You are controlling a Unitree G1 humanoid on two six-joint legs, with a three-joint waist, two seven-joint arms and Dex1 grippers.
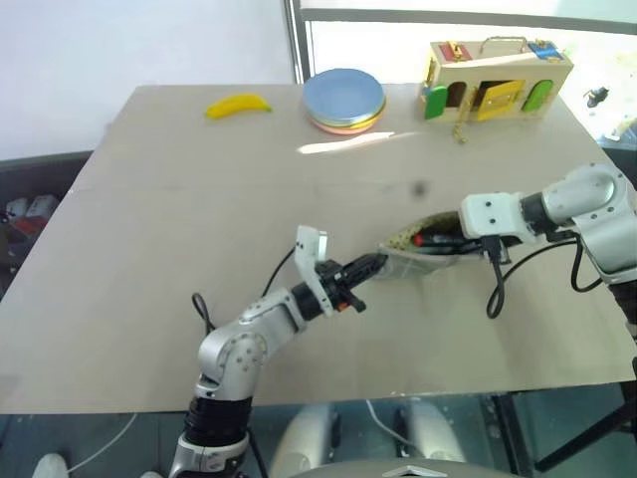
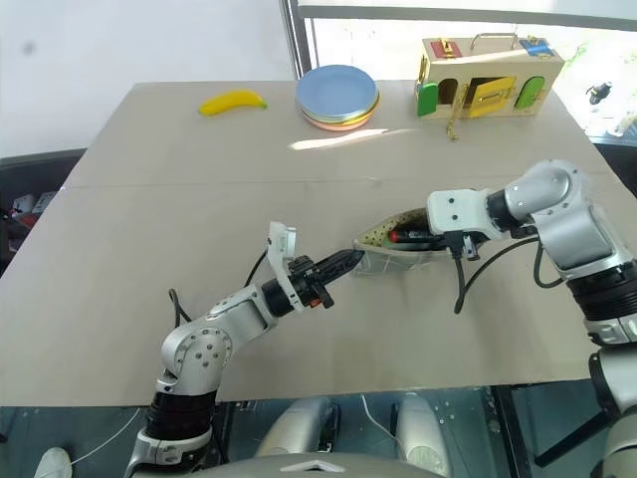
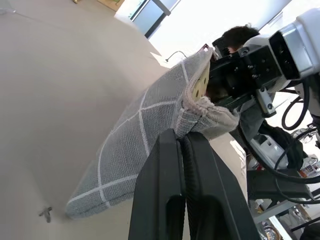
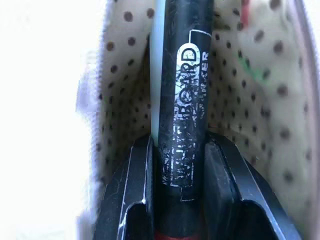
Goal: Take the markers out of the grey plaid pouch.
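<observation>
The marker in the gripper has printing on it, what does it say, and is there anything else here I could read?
"WHITEBOARD MARKER": white print along the black barrel of the marker, gripped by the right gripper inside the pouch. The second word is worn and only partly legible.
No other text is readable; the wooden toy box shows coloured parts but no legible writing.

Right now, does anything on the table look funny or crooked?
Yes, the grey plaid pouch is not lying flat. The left gripper pinches one edge shut and lifts it, so the mouth gapes and its dotted lining shows. The right gripper reaches inside, clamped on a black-ended marker. Nothing looks spilled or broken.
</observation>
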